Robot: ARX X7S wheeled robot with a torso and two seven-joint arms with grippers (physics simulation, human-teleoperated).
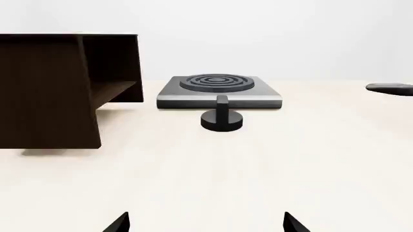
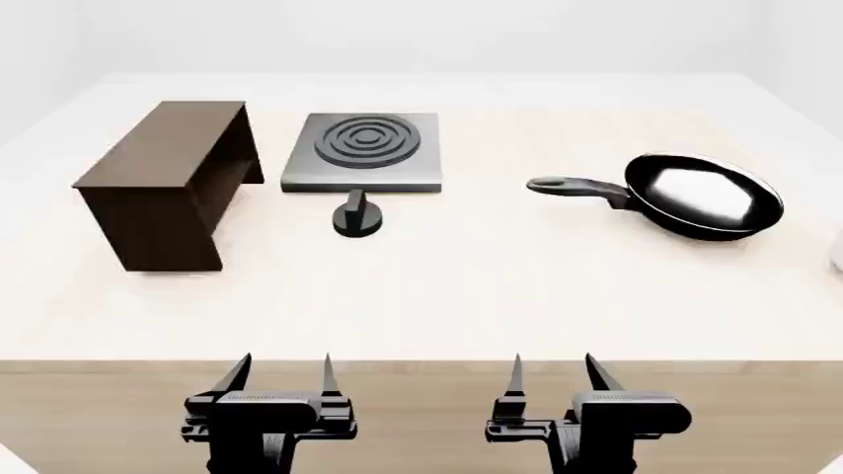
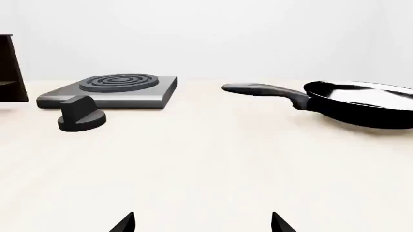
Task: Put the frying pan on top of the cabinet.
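The black frying pan (image 2: 705,195) lies on the table at the right, its dark grey handle (image 2: 574,188) pointing left; it also shows in the right wrist view (image 3: 364,104), and its handle tip shows in the left wrist view (image 1: 390,88). The dark brown cabinet (image 2: 165,183) stands at the left, open side facing the hob; it also shows in the left wrist view (image 1: 51,92). My left gripper (image 2: 280,373) and right gripper (image 2: 554,373) are both open and empty at the table's near edge, far from pan and cabinet.
A square grey hob (image 2: 365,150) with concentric rings sits between cabinet and pan. A small black round knob (image 2: 357,217) stands just in front of it. The pale table (image 2: 435,286) stretches between my grippers and these things.
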